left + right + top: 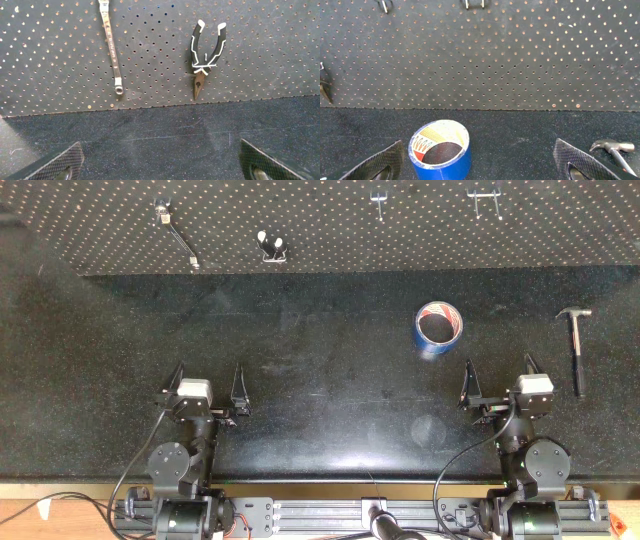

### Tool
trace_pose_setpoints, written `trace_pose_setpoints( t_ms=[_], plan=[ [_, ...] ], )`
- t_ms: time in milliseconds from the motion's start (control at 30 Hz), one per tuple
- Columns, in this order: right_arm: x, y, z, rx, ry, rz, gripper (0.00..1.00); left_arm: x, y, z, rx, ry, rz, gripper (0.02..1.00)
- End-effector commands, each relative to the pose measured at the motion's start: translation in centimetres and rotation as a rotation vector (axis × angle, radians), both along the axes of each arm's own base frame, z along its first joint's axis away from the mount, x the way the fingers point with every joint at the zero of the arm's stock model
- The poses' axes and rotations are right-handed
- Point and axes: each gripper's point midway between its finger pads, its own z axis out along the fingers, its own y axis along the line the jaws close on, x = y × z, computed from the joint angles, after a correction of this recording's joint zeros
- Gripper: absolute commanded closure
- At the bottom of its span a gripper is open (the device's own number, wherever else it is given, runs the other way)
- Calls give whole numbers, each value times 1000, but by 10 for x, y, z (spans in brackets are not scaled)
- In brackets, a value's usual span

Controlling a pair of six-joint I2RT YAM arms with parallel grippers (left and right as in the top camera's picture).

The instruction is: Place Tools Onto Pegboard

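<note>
Black worktop [320, 370], blue tape [440, 152], illegible label [431, 138]

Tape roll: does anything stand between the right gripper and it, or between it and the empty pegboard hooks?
Nothing visible does. Bare mat lies between the open right gripper and the tape roll, and between the tape roll and the empty hooks; the hammer lies off to one side.

I get soft, even light in every view, and shadows are faint. In the top view the black desk [330, 350] shows a pale sheen across its lower middle. In the left wrist view a washed-out patch sits at lower left. The pegboard [260, 45] is sharp, while the fingers [55, 162] in the bottom corners are slightly soft.
</note>
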Motion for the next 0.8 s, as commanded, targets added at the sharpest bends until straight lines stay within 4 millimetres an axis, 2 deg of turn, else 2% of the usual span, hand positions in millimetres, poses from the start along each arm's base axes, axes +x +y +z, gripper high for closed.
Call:
trace_pose_setpoints(
  t_ms=[33,300,433,567,633,700,800],
  plan=[
    [-1,4,-1,-17,-1,21,27,-1,0,1,5,-6,2,23],
    [0,2,-1,-17,0,11,29,-1,0,1,5,-6,2,23],
    [1,3,7,87,5,11,29,-1,0,1,6,-6,2,23],
    [22,36,39,114,125,187,29,-1,0,1,5,-6,2,23],
    [43,52,59,165,198,244,29,-1,0,1,5,-6,2,23],
    [60,60,58,177,289,258,27,-1,0,1,5,-6,2,23],
    [83,80,48,172,436,295,27,-1,0,1,6,-6,2,23]
  ],
)
